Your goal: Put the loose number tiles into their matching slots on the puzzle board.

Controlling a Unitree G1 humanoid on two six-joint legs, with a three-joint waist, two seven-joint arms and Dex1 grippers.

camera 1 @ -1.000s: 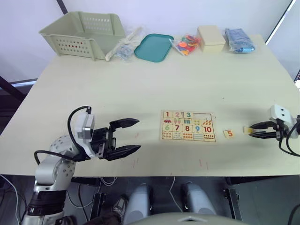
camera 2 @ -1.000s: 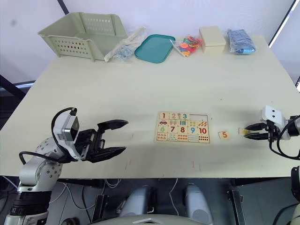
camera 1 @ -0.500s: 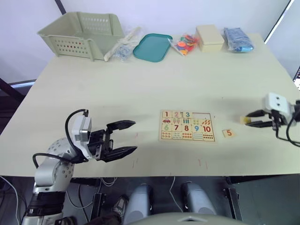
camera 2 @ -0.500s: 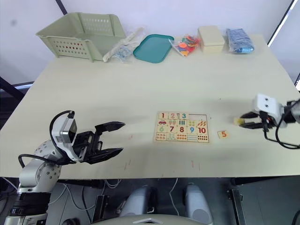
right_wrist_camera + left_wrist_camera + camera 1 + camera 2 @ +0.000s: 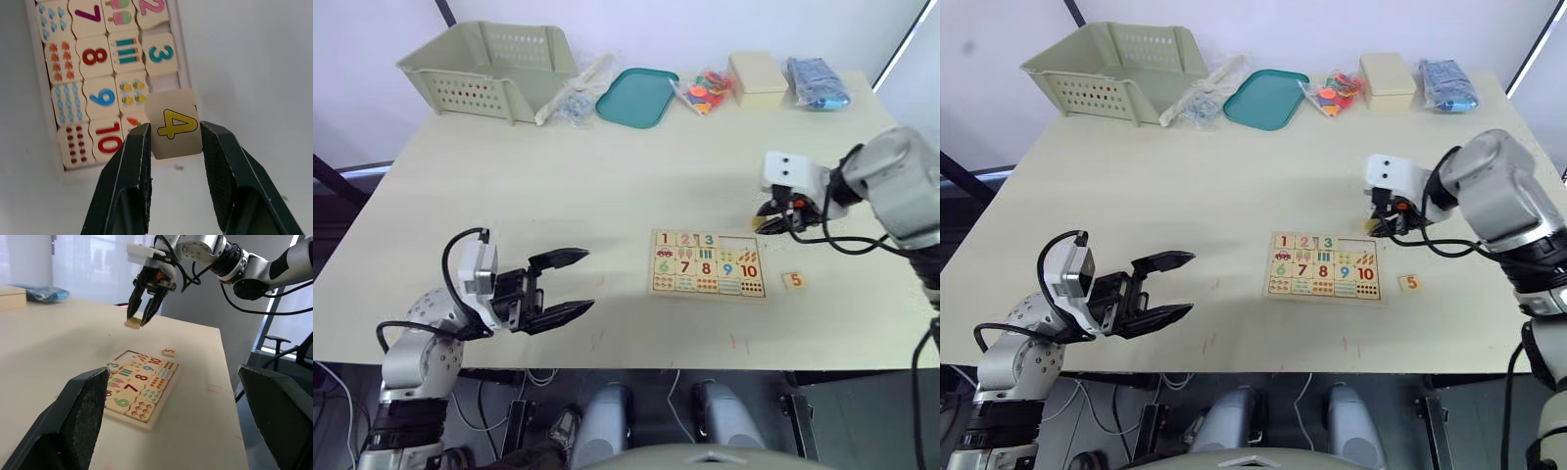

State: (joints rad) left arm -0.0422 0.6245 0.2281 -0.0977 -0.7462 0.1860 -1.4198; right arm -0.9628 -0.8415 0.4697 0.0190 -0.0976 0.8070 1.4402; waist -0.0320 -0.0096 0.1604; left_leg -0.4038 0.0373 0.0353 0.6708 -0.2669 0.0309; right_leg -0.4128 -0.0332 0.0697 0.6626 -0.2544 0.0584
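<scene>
My silver-grey jointed arms, white wrist camera blocks, looping black cables, textured black fingers [image 5: 134, 186] on my grippers

Pale cream table [image 5: 607, 186] with a few faint red marks near the front edge. Plain white wall [image 5: 705, 24] behind, dark diagonal frame bars at both upper corners. Left wrist view: bright curtained window [image 5: 88, 259], grey wall panel, dark chair [image 5: 276, 345] past the table end.

The puzzle board [image 5: 1323, 266] is seen flat on the tabletop [image 5: 1234, 176]. The right tool [image 5: 1378, 222] is held at its 1 o'clock corner. A loose tile marked 5 [image 5: 1409, 283] lies at the board's 3 o'clock, and the left tool [image 5: 1175, 286] is spread wide.
</scene>
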